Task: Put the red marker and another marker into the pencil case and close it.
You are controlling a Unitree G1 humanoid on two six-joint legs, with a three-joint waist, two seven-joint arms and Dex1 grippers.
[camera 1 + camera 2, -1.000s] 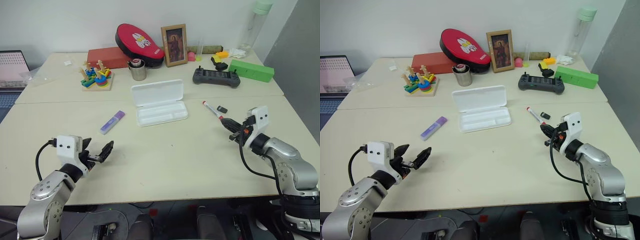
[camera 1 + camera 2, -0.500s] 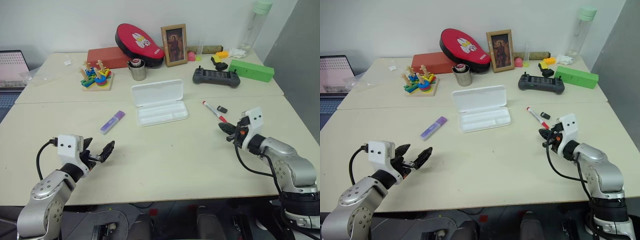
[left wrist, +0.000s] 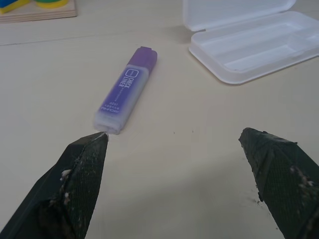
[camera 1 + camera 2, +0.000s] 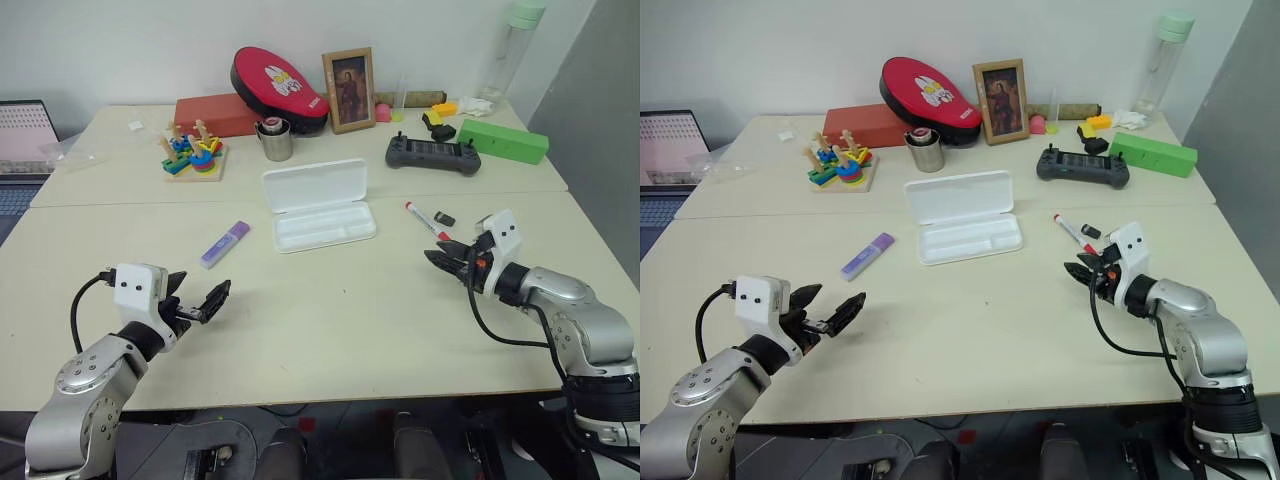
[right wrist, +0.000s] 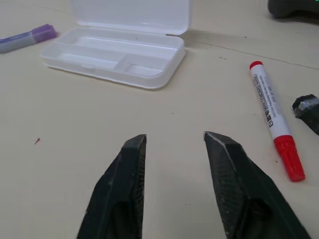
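The pencil case (image 4: pixel 325 229) lies open in the middle of the table, its white lid (image 4: pixel 314 184) folded back and its tray empty. To its right the red marker (image 4: pixel 425 221) lies flat, red cap nearest me; my right gripper (image 4: pixel 433 258) hovers just short of it, open, nothing between the fingers. In the right wrist view the red marker (image 5: pixel 271 117) is off to one side of the right gripper (image 5: pixel 175 137). The purple marker (image 4: pixel 224 244) lies left of the case. My left gripper (image 4: pixel 197 297) is open wide, short of the purple marker (image 3: pixel 125 89).
A small black object (image 4: pixel 445 218) lies beside the red marker. Further back stand a black game controller (image 4: pixel 432 152), a green box (image 4: pixel 503 141), a metal cup (image 4: pixel 275 140), a wooden stacking toy (image 4: pixel 193 155), a picture frame (image 4: pixel 348 90) and a red pouch (image 4: pixel 278 88). A laptop (image 4: pixel 25 135) sits far left.
My right gripper has gone from shut to open, and its wrist has swung left toward the case. The left arm has stayed still.
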